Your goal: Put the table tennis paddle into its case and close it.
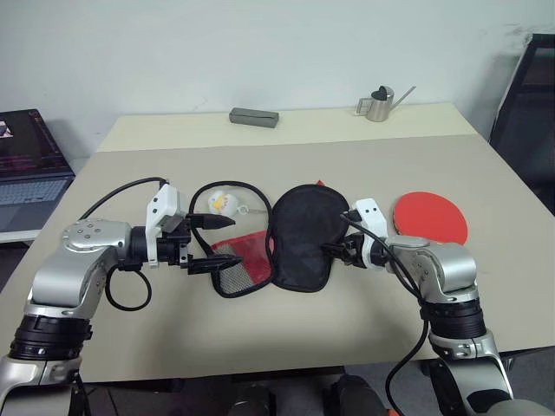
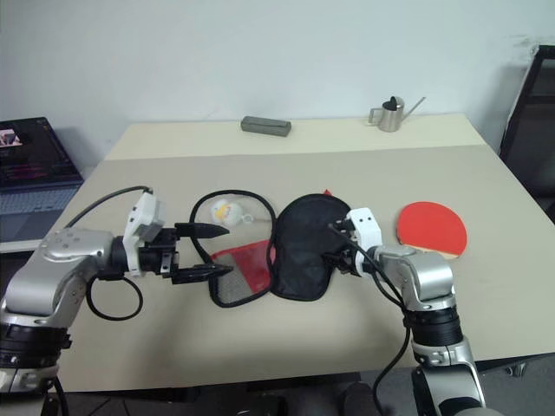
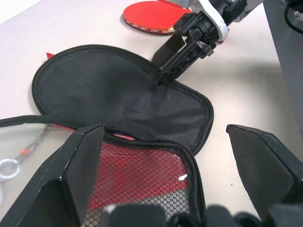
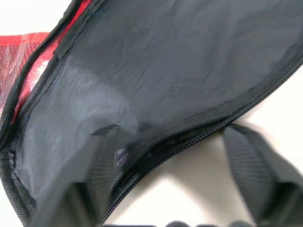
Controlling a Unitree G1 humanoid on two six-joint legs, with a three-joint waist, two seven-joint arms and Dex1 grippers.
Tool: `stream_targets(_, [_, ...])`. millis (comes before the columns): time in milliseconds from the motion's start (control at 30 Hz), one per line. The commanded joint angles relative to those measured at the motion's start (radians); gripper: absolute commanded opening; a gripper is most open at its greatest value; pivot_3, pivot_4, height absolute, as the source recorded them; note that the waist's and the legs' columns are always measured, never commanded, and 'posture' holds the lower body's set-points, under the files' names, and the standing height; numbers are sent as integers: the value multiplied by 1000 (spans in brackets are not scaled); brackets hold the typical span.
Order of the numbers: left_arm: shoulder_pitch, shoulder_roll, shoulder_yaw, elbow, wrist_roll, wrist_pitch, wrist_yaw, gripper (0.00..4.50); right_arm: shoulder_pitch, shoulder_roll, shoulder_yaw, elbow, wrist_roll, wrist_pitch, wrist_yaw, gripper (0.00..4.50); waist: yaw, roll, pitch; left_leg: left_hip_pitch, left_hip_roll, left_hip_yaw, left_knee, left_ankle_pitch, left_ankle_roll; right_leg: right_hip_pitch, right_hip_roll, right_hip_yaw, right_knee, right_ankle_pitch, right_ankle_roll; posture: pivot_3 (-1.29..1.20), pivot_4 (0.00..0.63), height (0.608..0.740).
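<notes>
The case (image 1: 302,234) lies open in the middle of the table, black flap (image 3: 118,94) to the right, red-lined mesh pocket (image 1: 238,260) to the left. A white-yellow charm (image 1: 218,202) rests behind the pocket. The red table tennis paddle (image 1: 429,217) lies flat to the right of the case, outside it. My right gripper (image 1: 334,247) is at the flap's right zipper edge, open; in the right wrist view its jaws straddle that edge (image 4: 189,137). My left gripper (image 1: 227,241) hovers open over the mesh pocket, empty.
A grey box (image 1: 254,117) and a metal watering can (image 1: 377,104) stand at the table's far edge. A laptop (image 1: 26,165) sits on a surface to the left, and a black chair (image 1: 529,113) stands at the right.
</notes>
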Motion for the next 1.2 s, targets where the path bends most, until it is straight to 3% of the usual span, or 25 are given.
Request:
stream_targets(33, [-4, 8, 19, -17, -2, -15, 2, 4500, -22, 2, 13, 16, 10, -33, -2, 2212, 0, 0, 0, 0, 0, 0, 0, 0, 0, 0, 0, 0, 0, 0, 0, 0, 150, 740])
stream_targets(200, [5, 7, 21, -21, -1, -18, 5, 4500, -35, -33, 28, 57, 0, -70, 7, 486, 0, 0, 0, 0, 0, 0, 0, 0, 0, 0, 0, 0, 0, 0, 0, 0, 150, 740])
stream_targets(267, [6, 8, 21, -22, -2, -19, 6, 4500, -40, -47, 36, 72, -2, -84, 14, 38, 0, 0, 0, 0, 0, 0, 0, 0, 0, 0, 0, 0, 0, 0, 0, 0, 150, 740])
stream_targets(900, [8, 13, 18, -25, -2, -19, 2, 4500, -173, -223, 137, 331, -68, -326, 148, 38, 7, 0, 0, 0, 0, 0, 0, 0, 0, 0, 0, 0, -1, 0, 0, 0, 150, 740])
stream_targets(1200, [8, 11, 16, -26, -1, -20, 3, 4500, -227, -231, 165, 426, -119, -421, 190, 38, 8, 0, 0, -1, 0, 0, 0, 0, 0, 0, 0, 0, -1, 0, 0, 0, 150, 740])
